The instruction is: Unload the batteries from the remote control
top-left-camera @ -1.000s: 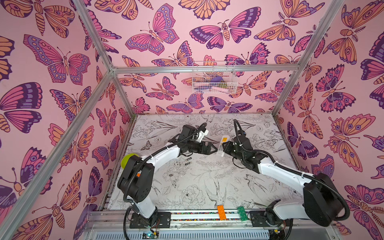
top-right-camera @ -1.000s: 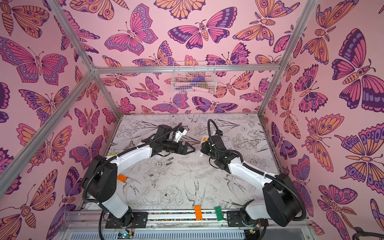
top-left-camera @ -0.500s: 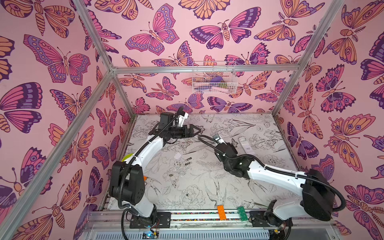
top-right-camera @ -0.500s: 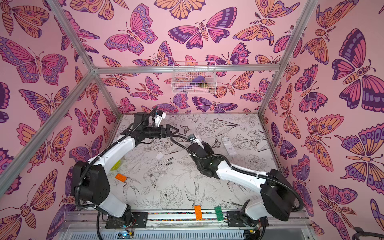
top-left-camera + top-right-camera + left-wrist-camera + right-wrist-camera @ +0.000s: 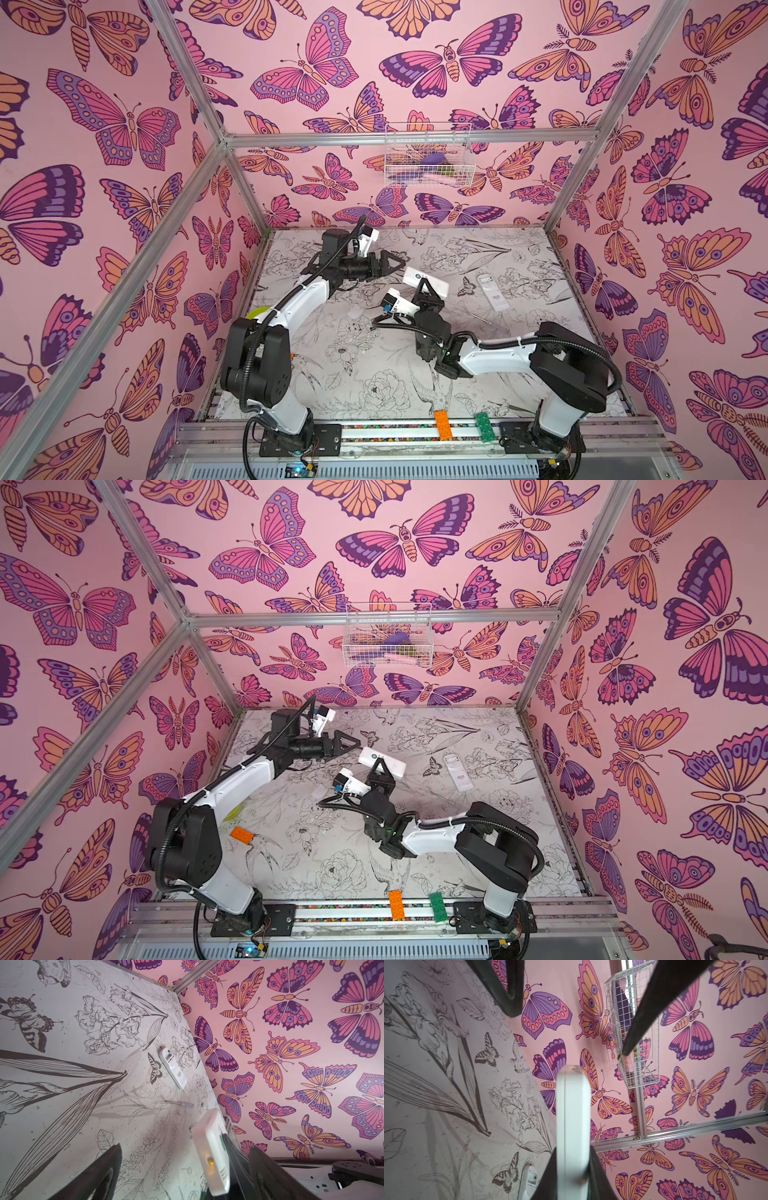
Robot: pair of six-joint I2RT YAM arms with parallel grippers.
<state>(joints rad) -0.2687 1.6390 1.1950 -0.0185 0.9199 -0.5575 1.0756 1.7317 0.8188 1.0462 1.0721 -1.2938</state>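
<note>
left gripper (image 5: pixel 399 264) hovering released above the desk (image 5: pixel 374 374), sitting at 10 o'clock of the white remote control (image 5: pixel 437 286) | right gripper (image 5: pixel 424 286) clenching the white remote control, holding it clear of the desk | second white remote (image 5: pixel 492 291) lying at 3 o'clock of it | clear-handled screwdriver (image 5: pixel 182 1104) lying at 7 o'clock of that one | batteries: cannot tell where
</note>
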